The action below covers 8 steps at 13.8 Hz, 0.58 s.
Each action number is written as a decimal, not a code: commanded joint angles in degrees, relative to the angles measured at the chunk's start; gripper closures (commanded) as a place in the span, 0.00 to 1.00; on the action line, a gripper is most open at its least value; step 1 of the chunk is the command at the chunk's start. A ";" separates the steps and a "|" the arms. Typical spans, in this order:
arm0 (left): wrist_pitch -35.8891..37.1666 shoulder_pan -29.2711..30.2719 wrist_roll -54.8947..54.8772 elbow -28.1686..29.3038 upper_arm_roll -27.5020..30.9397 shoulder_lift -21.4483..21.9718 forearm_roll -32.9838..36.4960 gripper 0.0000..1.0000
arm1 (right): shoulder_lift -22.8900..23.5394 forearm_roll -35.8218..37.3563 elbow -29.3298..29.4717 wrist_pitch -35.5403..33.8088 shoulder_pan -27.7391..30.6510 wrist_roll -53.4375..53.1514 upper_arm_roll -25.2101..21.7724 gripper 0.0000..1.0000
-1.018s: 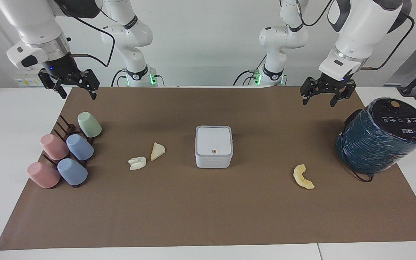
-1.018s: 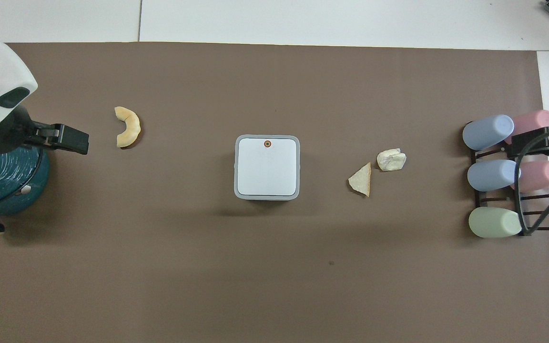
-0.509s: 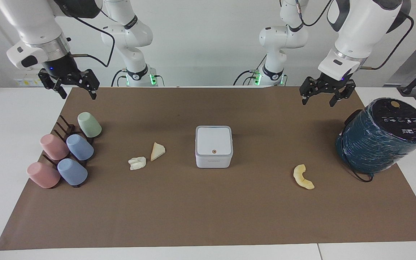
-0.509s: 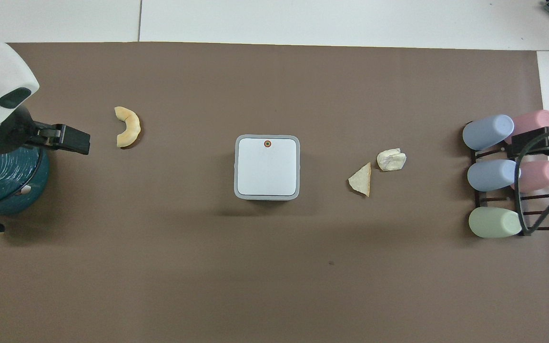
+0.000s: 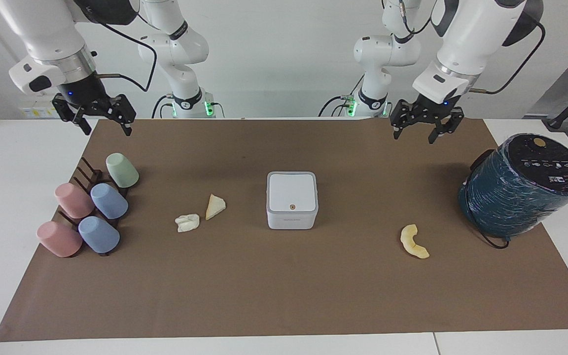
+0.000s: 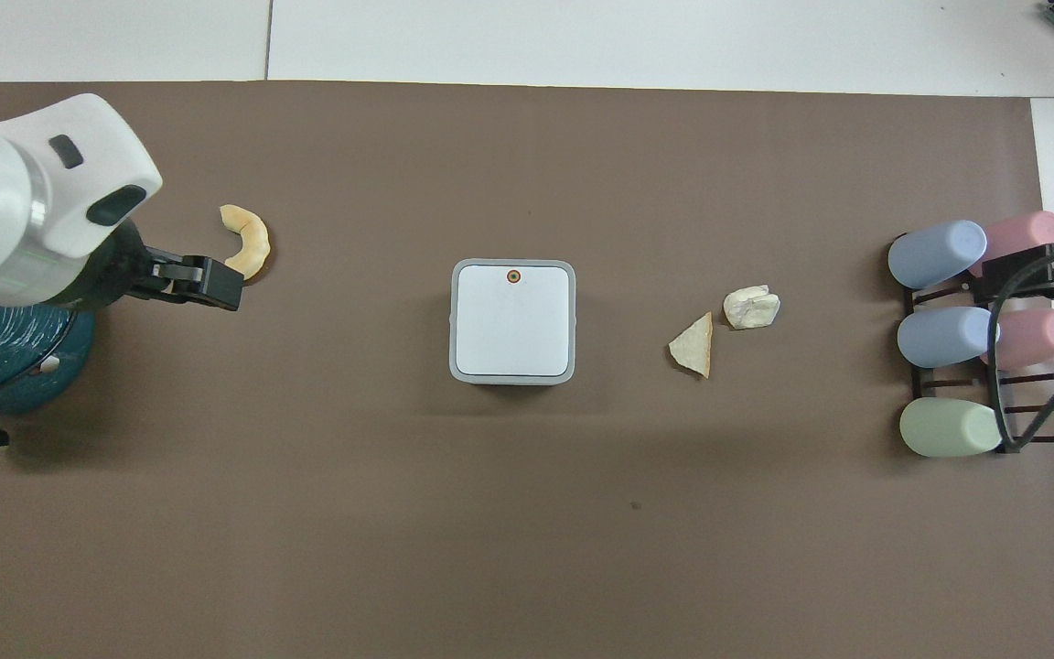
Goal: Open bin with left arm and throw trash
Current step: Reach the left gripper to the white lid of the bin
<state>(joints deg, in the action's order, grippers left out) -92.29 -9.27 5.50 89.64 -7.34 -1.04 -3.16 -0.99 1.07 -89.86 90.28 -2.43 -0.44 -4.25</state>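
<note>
The bin (image 5: pixel 292 199) (image 6: pixel 513 320), a small white square box, stands mid-mat with its lid down. The trash lies loose on the mat: a white wad (image 5: pixel 187 222) (image 6: pixel 751 307) and a pale wedge (image 5: pixel 214 206) (image 6: pixel 693 345) toward the right arm's end, and a yellow crescent (image 5: pixel 413 241) (image 6: pixel 248 243) toward the left arm's end. My left gripper (image 5: pixel 413 138) (image 6: pixel 207 282) hangs open and empty, high over the mat between the crescent and the teal cylinder. My right gripper (image 5: pixel 106 130) (image 6: pixel 1030 272) waits open and empty above the cup rack.
A large dark teal cylinder (image 5: pixel 523 185) (image 6: pixel 5 357) with a black top stands at the left arm's end. Several pastel cups lie on a dark rack (image 5: pixel 87 212) (image 6: pixel 975 329) at the right arm's end. A brown mat (image 5: pixel 284 296) covers the table.
My left gripper has swung from over the teal cylinder toward the middle of the table, and its fingers stand slightly closer together. The right arm, the bin and the trash have not moved.
</note>
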 commanded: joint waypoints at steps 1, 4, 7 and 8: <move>-2.35 -4.86 8.44 0.45 0.22 -0.88 -0.53 0.81 | -0.24 -0.81 0.30 -0.63 0.23 1.41 -0.06 0.00; -7.27 -8.73 15.22 0.45 0.13 -2.90 -1.06 1.00 | -0.24 -0.90 0.30 -0.63 0.23 1.41 0.03 0.00; -12.63 -13.30 21.63 0.45 0.13 -7.20 -1.41 1.00 | -0.24 -0.90 0.30 -0.63 0.23 1.41 -0.06 0.00; -15.52 -14.71 23.83 0.45 0.13 -8.44 -1.41 1.00 | -0.24 -0.81 0.30 -0.63 0.23 1.41 -0.06 0.00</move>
<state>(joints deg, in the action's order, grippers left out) -103.43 -21.12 25.41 89.87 -8.04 -7.30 -3.93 -0.99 1.07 -89.86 90.28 -2.43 -0.44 -4.25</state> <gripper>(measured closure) 0.991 0.000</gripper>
